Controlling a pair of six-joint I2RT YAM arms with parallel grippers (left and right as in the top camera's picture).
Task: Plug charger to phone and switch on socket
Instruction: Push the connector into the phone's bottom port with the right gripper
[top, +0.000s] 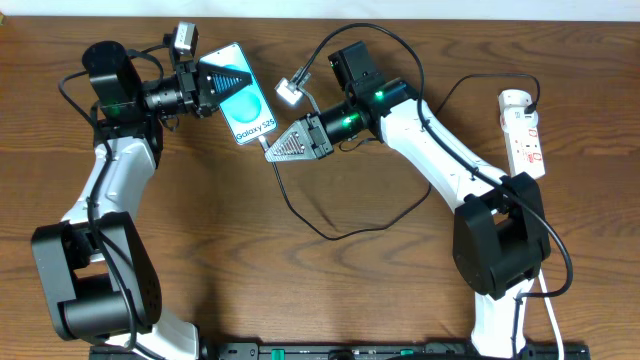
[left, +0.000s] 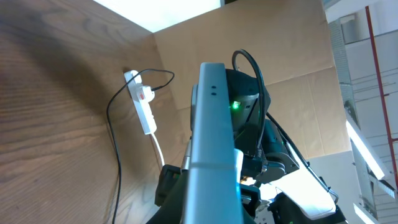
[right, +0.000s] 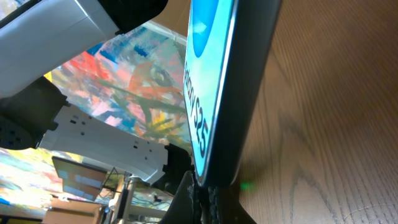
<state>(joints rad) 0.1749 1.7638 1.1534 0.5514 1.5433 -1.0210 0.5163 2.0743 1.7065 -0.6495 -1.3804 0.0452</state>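
My left pincer (top: 230, 83) is clenched on the phone (top: 252, 114), gripping its upper end with the blue screen facing up. The phone's free lower end points away from those fingers, toward my right pincer (top: 270, 149), which sits right at that end.

My right pincer is closed on the plug tip of the charger (top: 330, 234). In the right wrist view the tip stands just ahead of my fingertips, against the phone's bottom edge, but I cannot tell whether it is seated in the port. The thin black cable drops from the right pincer and loops loosely over the table (top: 330, 300) beneath my right arm.

The socket (top: 525, 128) lies well apart from both pincers, out past my right arm's elbow.
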